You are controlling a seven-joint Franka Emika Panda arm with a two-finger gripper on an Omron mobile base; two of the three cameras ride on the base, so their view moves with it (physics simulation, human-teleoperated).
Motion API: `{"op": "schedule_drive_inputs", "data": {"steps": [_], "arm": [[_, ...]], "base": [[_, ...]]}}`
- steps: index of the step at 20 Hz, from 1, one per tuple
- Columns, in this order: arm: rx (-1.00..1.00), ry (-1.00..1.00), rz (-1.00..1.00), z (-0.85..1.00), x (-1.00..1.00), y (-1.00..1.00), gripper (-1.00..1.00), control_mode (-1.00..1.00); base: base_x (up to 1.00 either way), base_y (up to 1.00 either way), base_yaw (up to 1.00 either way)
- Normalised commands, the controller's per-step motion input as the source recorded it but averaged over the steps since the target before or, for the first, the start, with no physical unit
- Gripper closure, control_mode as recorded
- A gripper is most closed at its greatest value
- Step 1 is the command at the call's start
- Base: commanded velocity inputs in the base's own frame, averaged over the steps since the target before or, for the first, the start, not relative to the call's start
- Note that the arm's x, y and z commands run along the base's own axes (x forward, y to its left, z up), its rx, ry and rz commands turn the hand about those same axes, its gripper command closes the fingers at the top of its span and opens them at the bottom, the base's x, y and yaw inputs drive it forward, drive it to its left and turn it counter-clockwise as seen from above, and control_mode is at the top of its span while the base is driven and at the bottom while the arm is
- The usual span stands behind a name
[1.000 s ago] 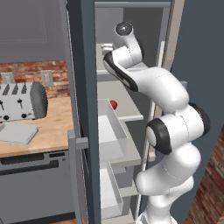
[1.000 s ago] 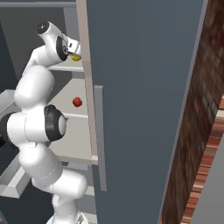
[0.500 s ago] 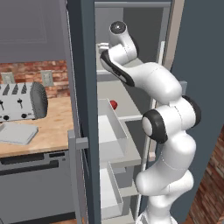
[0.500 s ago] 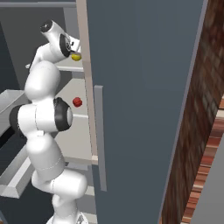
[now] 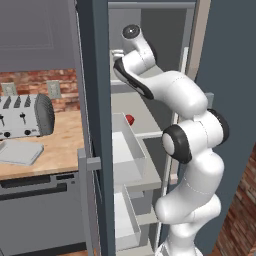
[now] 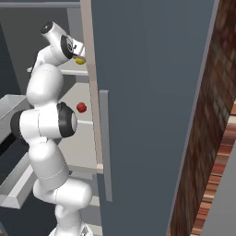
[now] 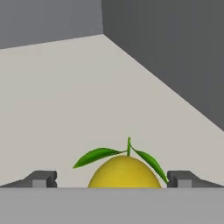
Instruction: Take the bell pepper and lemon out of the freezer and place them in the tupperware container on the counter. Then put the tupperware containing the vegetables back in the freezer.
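**Lemon framed, grip not yet made**

You had the gripper (image 7: pixel 112 180) spread wide on the freezer's (image 5: pixel 95 75) upper shelf, a dark fingertip (image 7: pixel 41 178) on either side of the lemon (image 7: pixel 124 172) and clear of it. My worry was a roll: round fruit on a flat shelf, so one finger landing first could have nudged it deeper. The leaves might also have fouled a pad. The bell pepper (image 6: pixel 81 107) sat a shelf lower; the tupperware container (image 5: pixel 20 152) waited on the counter (image 5: pixel 60 150). No writing was readable anywhere.
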Motion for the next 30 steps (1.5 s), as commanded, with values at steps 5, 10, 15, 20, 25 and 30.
{"op": "schedule_drive_inputs", "data": {"steps": [5, 10, 15, 20, 25, 30], "arm": [[0.00, 0.00, -0.05, -0.27, -0.01, -0.17, -1.00, -1.00], [0.01, 0.00, 0.00, -0.29, 0.00, -0.02, 1.00, -1.00], [0.07, 0.00, 0.00, -0.31, 0.00, 0.00, 1.00, -1.00], [0.05, 0.00, 0.00, -0.16, 0.00, 0.00, 1.00, -1.00], [0.02, -0.19, 0.05, 0.04, -0.38, 0.00, 1.00, -1.00], [0.02, -0.26, 0.13, 0.32, -0.91, 0.00, 1.00, -1.00]], "base": [[0.00, 0.00, 0.00], [0.00, 0.00, 0.00], [0.00, 0.00, 0.00], [0.00, 0.00, 0.00], [0.00, 0.00, 0.00], [0.00, 0.00, 0.00]]}}
